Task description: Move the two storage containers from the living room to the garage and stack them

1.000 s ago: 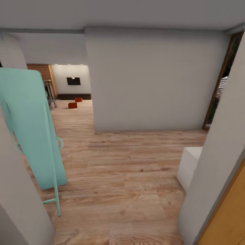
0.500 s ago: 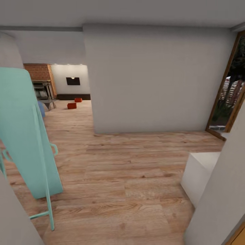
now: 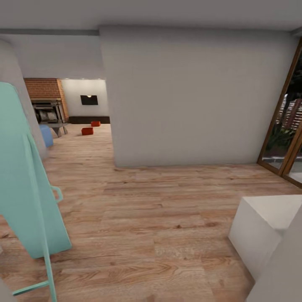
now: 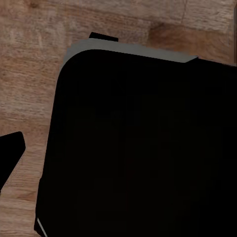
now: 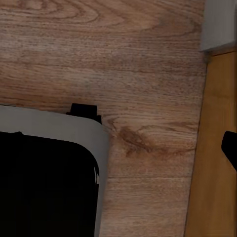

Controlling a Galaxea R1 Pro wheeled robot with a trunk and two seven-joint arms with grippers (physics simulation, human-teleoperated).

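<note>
While the head camera looks along a hallway of light wood plank floor (image 3: 138, 218), we take the large plain grey-white wall block (image 3: 188, 96) at the centre as our landmark. To the left of this wall, a passage opens onto the living room (image 3: 79, 105), which lies well beyond it. There we see two small orange-red open-top rectangular storage containers (image 3: 87, 131) on the wood planks: the nearer one sits out on the open floor, and the farther one (image 3: 95, 123) rests just in front of a long low dark bench (image 3: 90, 120) at the back wall. The two containers are near each other but apart. Above the bench hangs a black wall TV (image 3: 89, 100), and further left stands a red brick fireplace (image 3: 46, 96) with a blue rounded object (image 3: 46, 135) near its base.

Nearer than the wall and to its left, a tall mint-green panel (image 3: 23, 184) leans on a thin frame. To the right of the wall we see a wood-framed glass door (image 3: 289, 121), and nearer than it a white box-shaped block (image 3: 262, 226) on the floor.

In both wrist views we see a dark rounded body with a grey edge (image 4: 138, 138) over the wood planks. We cannot tell whether either gripper is spread or closed.
</note>
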